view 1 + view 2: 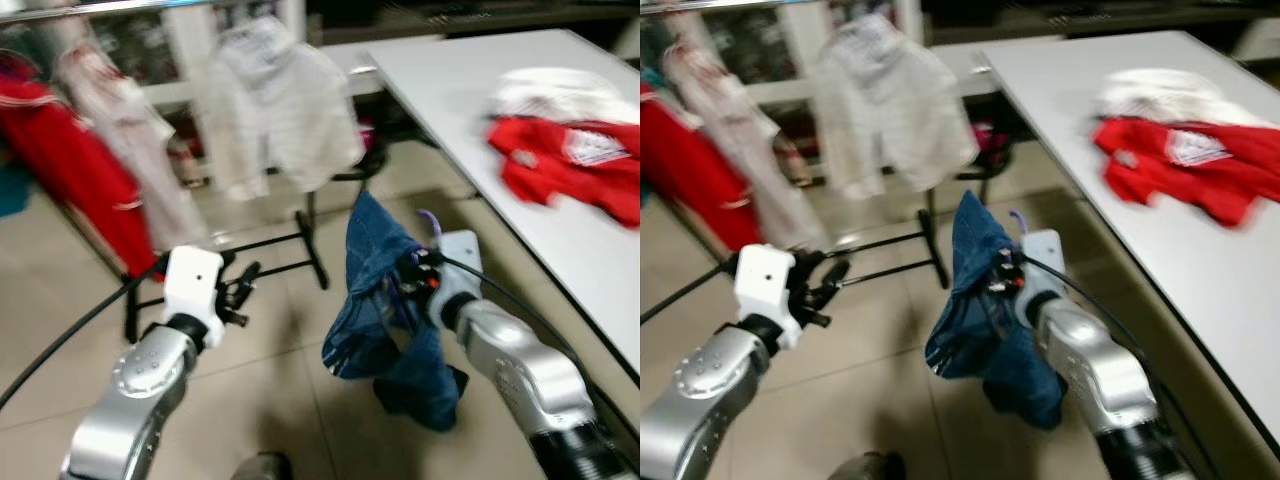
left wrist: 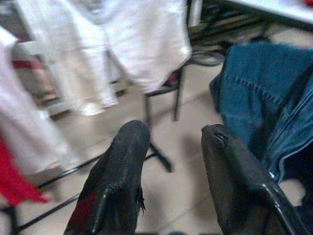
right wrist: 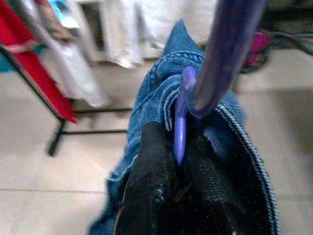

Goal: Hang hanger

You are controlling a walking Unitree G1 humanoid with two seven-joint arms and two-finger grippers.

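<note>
As denim (image 1: pixel 385 300) drapes, curved purple hanger (image 3: pixel 215 63)

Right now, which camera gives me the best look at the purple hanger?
The right wrist view: the purple hanger sits close up, pinched between the right gripper jaws against the blue jeans. Both eye views show just a little of it. The left wrist view shows jeans, not the hanger.

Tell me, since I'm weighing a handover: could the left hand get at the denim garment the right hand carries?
Probably yes. The left hand is open, and only bare floor lies between it and the denim garment, which hangs on a purple hanger gripped by the right hand.
</note>
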